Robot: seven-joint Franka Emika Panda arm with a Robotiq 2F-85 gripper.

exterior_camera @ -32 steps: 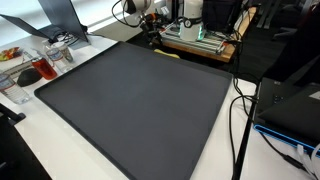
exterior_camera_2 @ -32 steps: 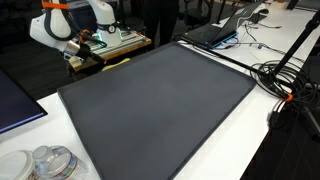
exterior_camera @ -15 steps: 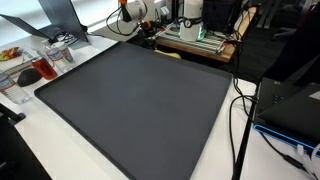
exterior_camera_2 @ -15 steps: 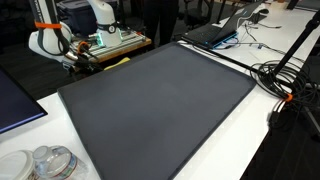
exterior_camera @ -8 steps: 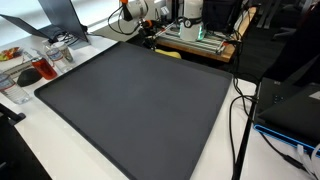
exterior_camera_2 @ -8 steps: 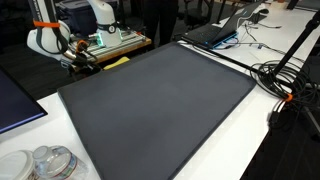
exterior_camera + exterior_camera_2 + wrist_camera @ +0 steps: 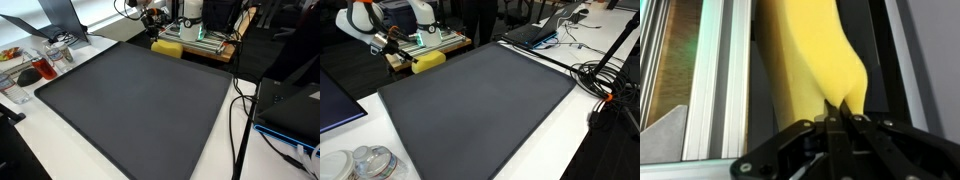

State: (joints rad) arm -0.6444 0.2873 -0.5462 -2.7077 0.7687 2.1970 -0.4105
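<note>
Gripper (image 7: 837, 110) pressed together, pinching one end of a yellow oblong foam sponge (image 7: 810, 50); foam bulges and creases at the pinch in the wrist view; silver aluminium frame rails (image 7: 718, 70) run alongside it; in both exterior views the sponge (image 7: 167, 48) (image 7: 428, 61) sits at the far edge of the large dark grey rubber mat (image 7: 140, 100), just beside the wooden platform carrying lit equipment (image 7: 438, 42); resting or hanging clear, cannot tell; open black laptop (image 7: 535, 33) well apart.
</note>
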